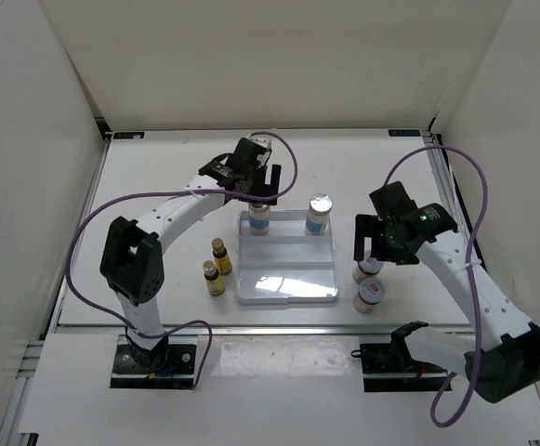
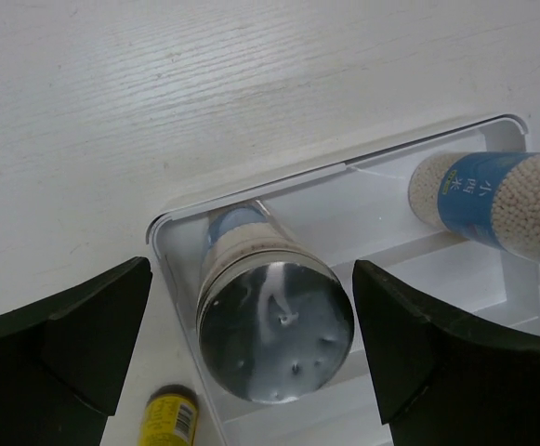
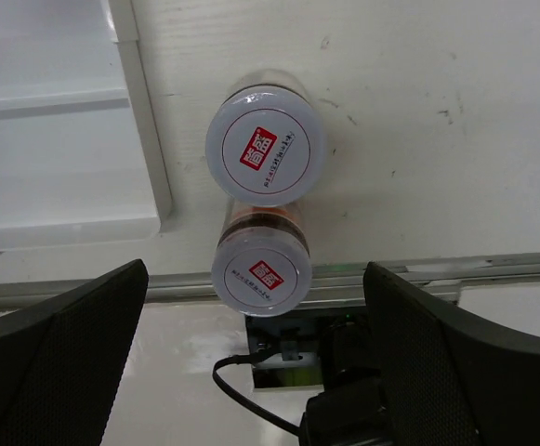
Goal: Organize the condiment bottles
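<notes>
Two taller silver-capped bottles stand in the back row of the white tray (image 1: pixel 286 283): one at the back left (image 1: pixel 259 219) and one at the back right (image 1: pixel 318 214). My left gripper (image 1: pixel 256 190) is open and straddles the left bottle (image 2: pixel 274 330), with a gap on each side. The right bottle (image 2: pixel 502 200) lies to its right. Two tiny yellow bottles (image 1: pixel 220 255) (image 1: pixel 213 277) stand left of the tray; one shows in the left wrist view (image 2: pixel 169 420). Two red-labelled jars (image 1: pixel 369 267) (image 1: pixel 370 294) stand right of the tray. My right gripper (image 1: pixel 378 249) is open above them (image 3: pixel 265 150) (image 3: pixel 260 275).
The tray's middle and front rows hold nothing. The tray's right rim (image 3: pixel 144 121) runs close beside the jars. The table's front edge with a metal rail (image 3: pixel 493 269) is just in front of the near jar. White walls enclose the table on three sides.
</notes>
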Robot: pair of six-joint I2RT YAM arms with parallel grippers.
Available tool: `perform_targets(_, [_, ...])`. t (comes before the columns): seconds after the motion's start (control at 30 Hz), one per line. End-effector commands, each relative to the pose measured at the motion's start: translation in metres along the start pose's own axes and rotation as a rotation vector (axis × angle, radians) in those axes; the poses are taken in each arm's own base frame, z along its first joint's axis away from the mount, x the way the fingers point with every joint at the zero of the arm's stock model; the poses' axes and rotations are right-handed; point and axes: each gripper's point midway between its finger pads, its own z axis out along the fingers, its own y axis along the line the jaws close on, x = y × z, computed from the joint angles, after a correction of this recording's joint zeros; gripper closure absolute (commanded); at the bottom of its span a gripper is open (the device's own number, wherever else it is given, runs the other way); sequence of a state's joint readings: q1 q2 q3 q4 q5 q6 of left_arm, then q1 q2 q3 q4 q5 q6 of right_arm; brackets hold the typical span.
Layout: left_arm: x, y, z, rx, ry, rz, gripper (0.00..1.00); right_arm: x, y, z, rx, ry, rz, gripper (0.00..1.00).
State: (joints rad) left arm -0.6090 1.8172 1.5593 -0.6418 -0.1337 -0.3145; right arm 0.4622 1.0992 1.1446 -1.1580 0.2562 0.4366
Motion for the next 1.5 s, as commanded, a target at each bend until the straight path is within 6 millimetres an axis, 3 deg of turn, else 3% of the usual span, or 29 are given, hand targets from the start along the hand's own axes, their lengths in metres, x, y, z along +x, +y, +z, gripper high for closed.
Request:
perform_targets(0.0, [-0.044,-0.005,-0.053,0.038,-0.153,-0.006,0.0,-0.003,0.02,0.018,-0.104,0.027,0.069,0.0])
perform_targets(0.07, [-0.054,-0.002,-0.078,0.038,-0.197,-0.001,0.0,-0.005,0.019,0.026,-0.093,0.039,0.07,0.0])
perform_targets(0.23, [-0.054,0.018,-0.127,-0.01,-0.268,0.02,0.0,-0.001,0.011,0.049,-0.054,0.11,0.093,0.0])
perform_targets(0.27, [-0.055,0.023,-0.144,-0.015,-0.303,0.029,0.0,0.0,0.014,0.05,-0.063,0.124,0.092,0.0])
perform_targets(0.37, [-0.033,0.047,-0.151,-0.104,-0.302,0.043,0.0,-0.003,0.019,0.05,-0.09,0.125,0.084,0.0])
perform_targets(0.5, [-0.01,0.089,-0.17,-0.225,-0.327,0.013,0.0,-0.016,0.019,0.035,-0.12,0.026,0.082,0.0])
perform_targets(0.6, [0.019,0.12,-0.163,-0.311,-0.283,-0.011,0.0,-0.019,0.018,0.033,-0.115,0.013,0.072,0.0])
perform_targets(0.7, [0.03,0.14,-0.166,-0.389,-0.306,-0.056,0.0,-0.014,0.012,0.05,-0.068,0.079,0.101,0.0])
perform_targets(0.77, [0.048,0.156,-0.158,-0.449,-0.288,-0.082,0.0,-0.006,0.012,0.061,-0.074,0.147,0.134,0.0])
perform_targets(0.83, [0.05,0.164,-0.161,-0.466,-0.3,-0.103,0.0,0.003,0.014,0.071,-0.087,0.189,0.143,0.0])
perform_targets(1.13, [0.042,0.167,-0.163,-0.462,-0.329,-0.132,0.0,0.017,0.017,0.09,-0.08,0.242,0.173,0.0])
perform_targets(1.27, [0.042,0.165,-0.163,-0.453,-0.328,-0.131,0.0,0.021,0.01,0.097,-0.035,0.244,0.177,0.09])
perform_targets(1.4, [0.042,0.165,-0.163,-0.453,-0.328,-0.131,0.0,0.023,0.001,0.099,0.018,0.255,0.17,0.26])
perform_targets(1.47, [0.042,0.165,-0.163,-0.453,-0.328,-0.131,0.0,0.014,-0.004,0.098,0.05,0.235,0.166,0.3])
